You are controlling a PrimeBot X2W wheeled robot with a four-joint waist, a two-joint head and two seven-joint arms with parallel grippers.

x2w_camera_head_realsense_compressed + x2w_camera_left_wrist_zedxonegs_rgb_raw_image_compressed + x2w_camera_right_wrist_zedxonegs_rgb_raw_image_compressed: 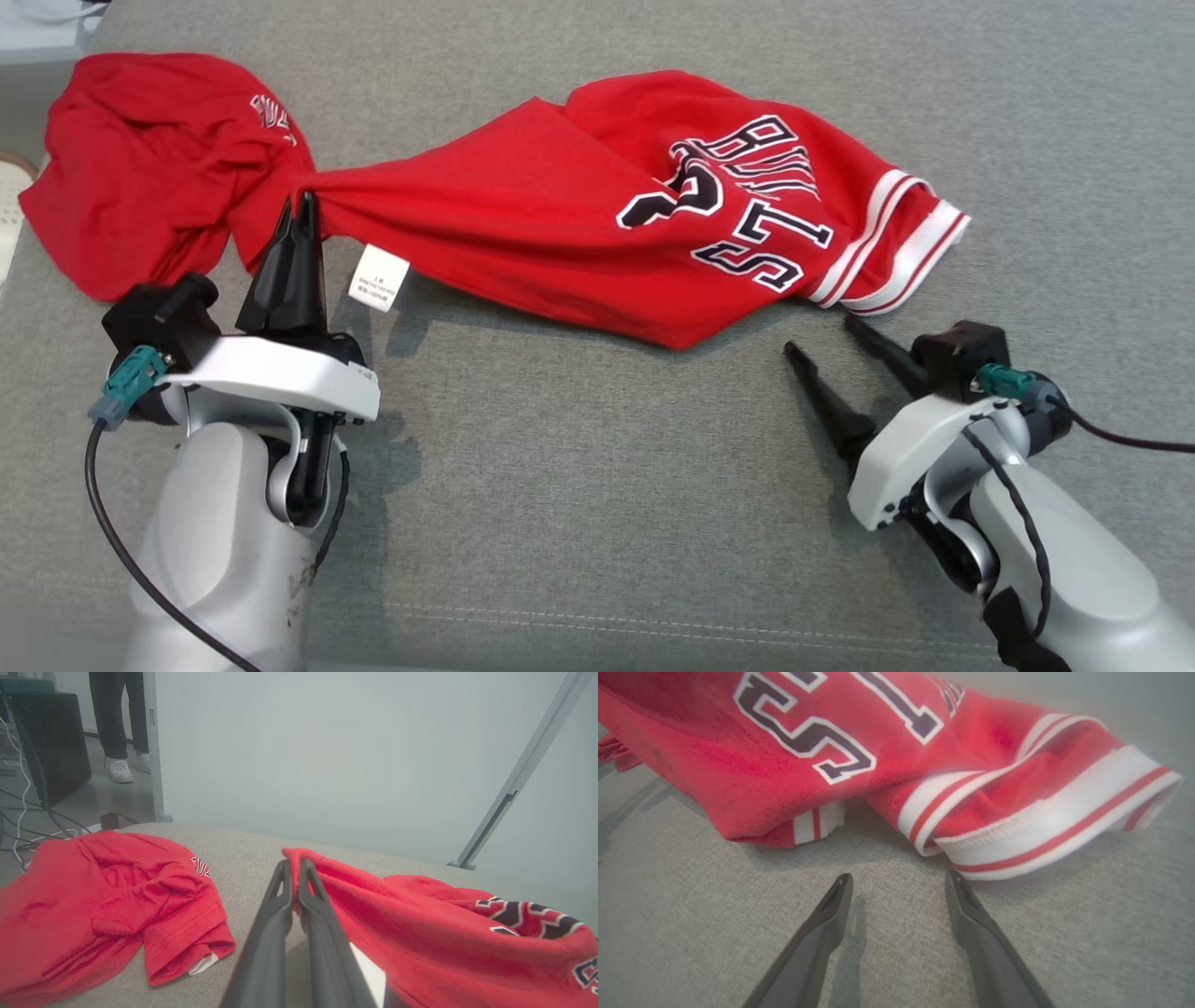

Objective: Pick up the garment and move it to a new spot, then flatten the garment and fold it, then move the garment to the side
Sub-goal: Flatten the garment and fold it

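The garment (523, 224), a red jersey with dark, white-edged lettering and white-and-red striped trim, is spread lengthwise across a grey fabric-covered surface (597, 485). Another red garment is bunched in a heap at the far left, while the jersey's lettered part is laid toward the right, its striped trim (901, 247) turned to the right gripper. At its left end the jersey is drawn into a narrow, gathered neck, and a white label (379, 277) is seen hanging from it just beside the left gripper.

The left gripper (301, 207) is closed, its two dark fingers pressed together on the gathered neck of the garment (420, 924); in the left wrist view a fold of red cloth is seen pinched at the tips of the left gripper (294, 863).

The right gripper (822, 334) is held open and empty, its fingers well spread above the surface. In the right wrist view the right gripper (899, 877) is shown just short of the striped trim (1055, 826), not touching it.

A person's legs (119, 718) are seen standing in the background of the left wrist view.
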